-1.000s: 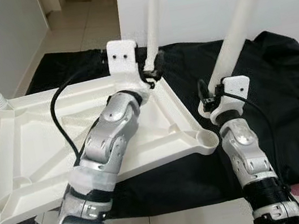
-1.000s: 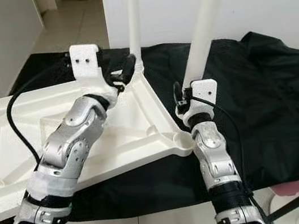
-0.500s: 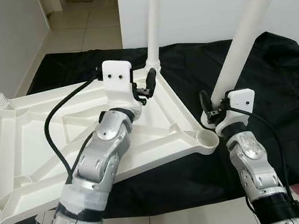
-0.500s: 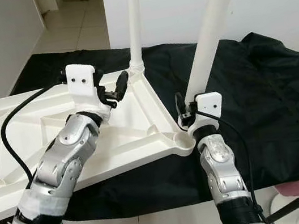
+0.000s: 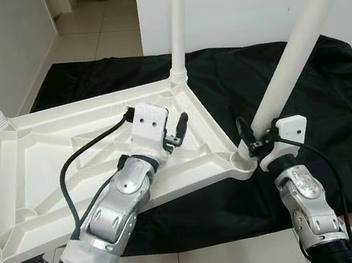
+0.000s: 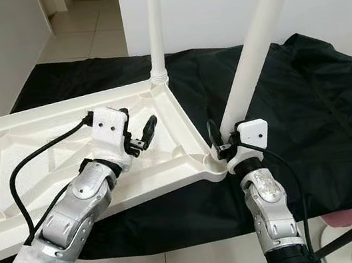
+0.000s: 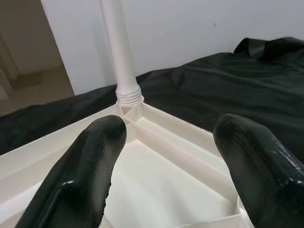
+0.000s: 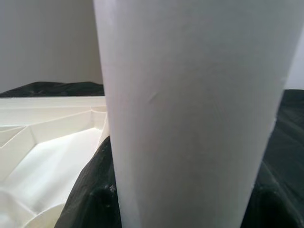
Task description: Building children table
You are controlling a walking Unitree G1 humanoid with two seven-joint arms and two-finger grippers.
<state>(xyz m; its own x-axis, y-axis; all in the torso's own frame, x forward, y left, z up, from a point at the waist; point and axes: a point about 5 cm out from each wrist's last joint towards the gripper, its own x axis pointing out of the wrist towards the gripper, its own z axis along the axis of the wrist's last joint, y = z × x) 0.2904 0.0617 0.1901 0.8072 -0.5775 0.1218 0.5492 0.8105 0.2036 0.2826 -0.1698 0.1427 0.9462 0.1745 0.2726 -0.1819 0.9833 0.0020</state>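
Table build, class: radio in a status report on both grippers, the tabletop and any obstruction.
Left gripper open, above upturned tabletop. Right gripper shut on near-corner leg just above its socket. Black cloth under tabletop; nothing blocking.

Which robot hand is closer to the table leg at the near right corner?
The right. The right gripper is closed around that leg just above its corner socket. The left gripper hangs open over the upturned tabletop, away from it.

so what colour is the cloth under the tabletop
Black; the cloth shows best in the left eye view.
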